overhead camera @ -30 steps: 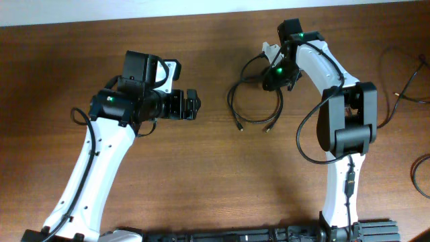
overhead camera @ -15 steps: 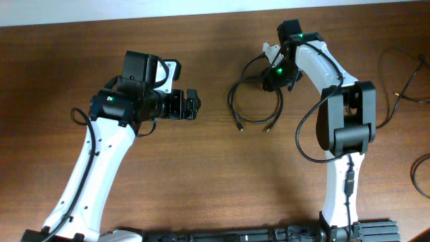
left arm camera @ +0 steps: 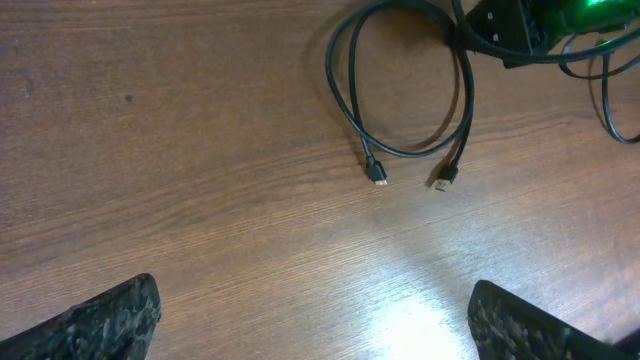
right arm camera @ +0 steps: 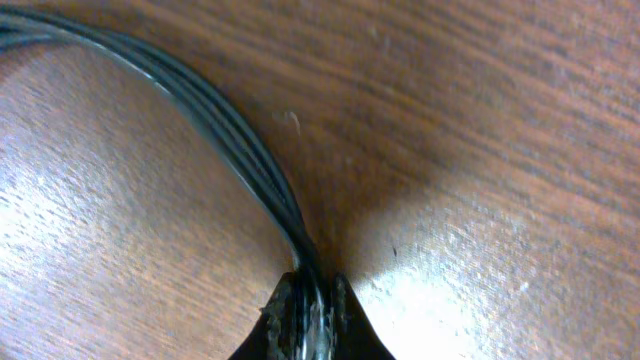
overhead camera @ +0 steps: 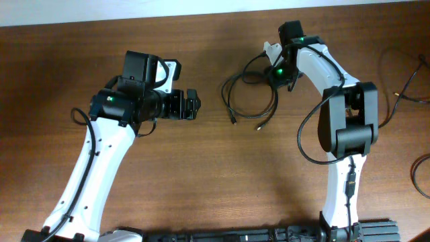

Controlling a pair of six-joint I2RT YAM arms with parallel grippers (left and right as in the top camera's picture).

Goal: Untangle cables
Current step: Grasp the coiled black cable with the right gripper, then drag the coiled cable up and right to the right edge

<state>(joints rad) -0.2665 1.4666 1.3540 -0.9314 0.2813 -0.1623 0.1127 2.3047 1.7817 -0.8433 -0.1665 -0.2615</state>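
The cables (overhead camera: 230, 101) are thin black cords looped on the wooden table, left of my right gripper (overhead camera: 277, 72). Their two silver-tipped plug ends (overhead camera: 259, 126) lie at the loop's near side. In the right wrist view the right gripper (right arm camera: 308, 305) is shut on the bundled cable strands (right arm camera: 230, 130), which run up and to the left. My left gripper (overhead camera: 195, 105) hovers open to the left of the loop, apart from it. In the left wrist view the left gripper (left arm camera: 315, 325) holds nothing, and the cables (left arm camera: 345, 100) and a plug (left arm camera: 378, 178) lie ahead.
More thin black cords (overhead camera: 403, 87) lie at the table's right edge, with another loop (overhead camera: 420, 176) lower down. The table's far edge (overhead camera: 201, 17) runs along the top. Both arm bases stand at the near edge.
My right gripper has closed on the cables. The loop and its plug ends have shifted slightly left and away. The left arm has not moved.
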